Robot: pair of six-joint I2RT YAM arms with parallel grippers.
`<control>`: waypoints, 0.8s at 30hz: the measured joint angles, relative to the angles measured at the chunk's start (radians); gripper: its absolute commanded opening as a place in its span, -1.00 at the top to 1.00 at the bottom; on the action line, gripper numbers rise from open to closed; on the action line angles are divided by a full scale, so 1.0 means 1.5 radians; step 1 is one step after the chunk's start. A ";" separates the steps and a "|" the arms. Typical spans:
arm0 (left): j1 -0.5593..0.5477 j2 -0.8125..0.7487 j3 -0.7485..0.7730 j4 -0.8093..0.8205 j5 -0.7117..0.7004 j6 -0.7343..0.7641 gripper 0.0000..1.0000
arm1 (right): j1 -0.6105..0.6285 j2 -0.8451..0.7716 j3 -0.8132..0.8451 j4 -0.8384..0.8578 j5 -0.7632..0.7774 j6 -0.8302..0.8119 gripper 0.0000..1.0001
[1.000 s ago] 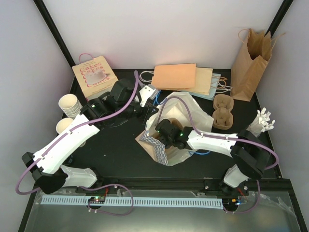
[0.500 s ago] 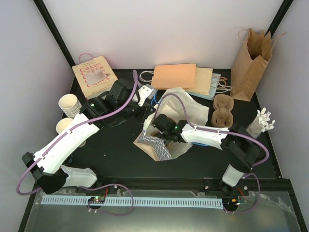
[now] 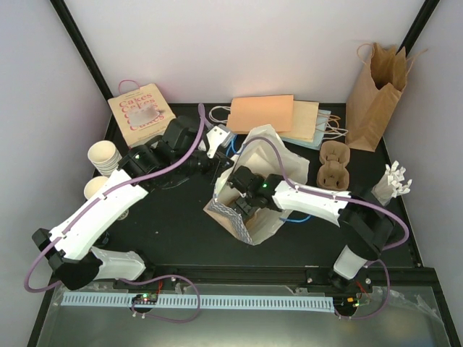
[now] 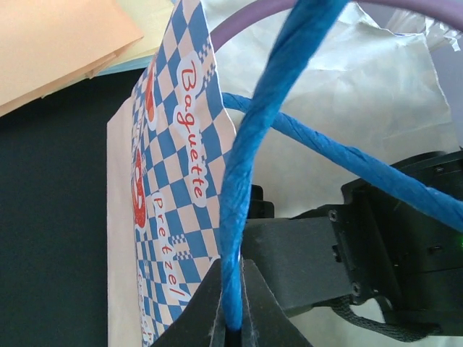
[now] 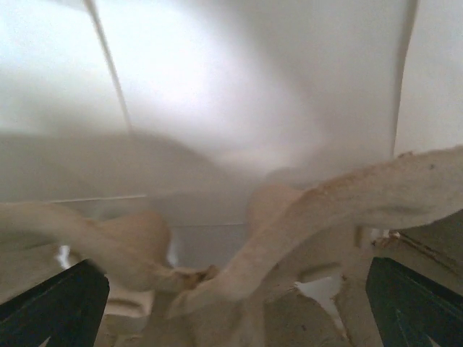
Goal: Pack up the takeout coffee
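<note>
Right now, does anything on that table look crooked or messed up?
The white checkered bakery bag in the middle looks tilted and crumpled. The left hand pinches one blue rope handle, and the right hand, fingers apart, reaches into the bag's mouth. I see nothing spilled.

My right gripper (image 5: 235, 300) sits inside the white bag (image 3: 264, 137): paper walls close on every side, pulp carrier (image 5: 325, 202) ridges just before my fingers (image 5: 51, 303). A blue handle (image 4: 253, 159) crosses the bag mouth. Open table (image 3: 173, 217) left of bag.
</note>
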 measured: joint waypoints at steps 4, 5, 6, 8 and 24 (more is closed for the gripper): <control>0.000 0.007 0.006 0.002 0.001 0.002 0.97 | 0.000 -0.027 0.018 -0.027 0.002 -0.001 -1.00; 0.000 0.009 0.007 0.002 0.000 0.003 0.97 | 0.000 -0.037 0.021 -0.034 0.003 -0.001 -1.00; 0.001 0.010 0.007 0.001 0.000 0.003 0.97 | 0.000 -0.048 0.025 -0.041 0.004 -0.002 -1.00; 0.002 0.012 0.008 0.001 0.000 0.004 0.97 | 0.000 -0.066 0.034 -0.052 0.005 -0.003 -1.00; 0.003 0.012 0.039 0.009 0.010 0.009 0.97 | -0.003 -0.149 0.074 -0.147 0.016 -0.010 -1.00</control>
